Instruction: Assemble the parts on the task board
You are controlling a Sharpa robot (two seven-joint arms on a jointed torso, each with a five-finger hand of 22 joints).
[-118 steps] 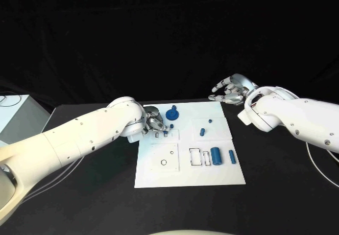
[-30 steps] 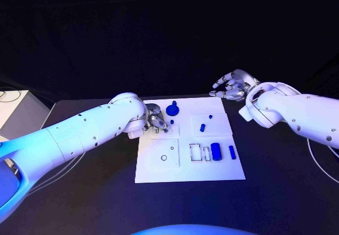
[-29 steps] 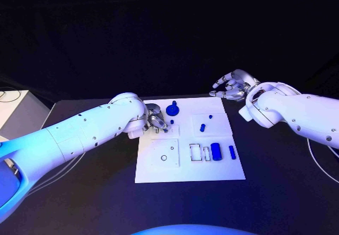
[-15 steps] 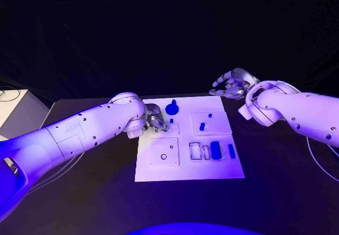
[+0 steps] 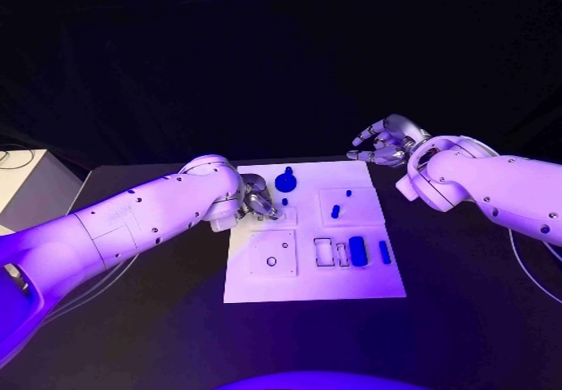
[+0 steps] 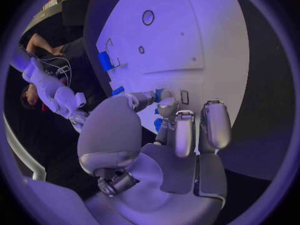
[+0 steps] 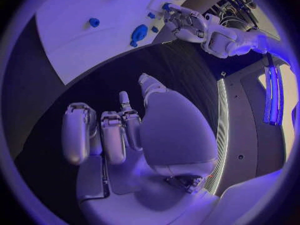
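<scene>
- the task board (image 5: 314,284) lies in the middle of the black counter (image 5: 153,325), with most blue parts loose on it, so assembly looks early.
- the left hand (image 5: 257,203) sits over the board's left edge, fingers (image 6: 176,135) pinched on a small blue part (image 6: 159,95) above a slot.
- left to do: the round knobbed part (image 5: 285,182), a short peg (image 5: 335,211) and the 2 long pieces (image 5: 357,250) by the rectangular cut-outs.
- the right hand (image 5: 382,142) hovers off the board's far right corner, fingers apart, holding nothing.
- nothing blocks the open slots.
</scene>
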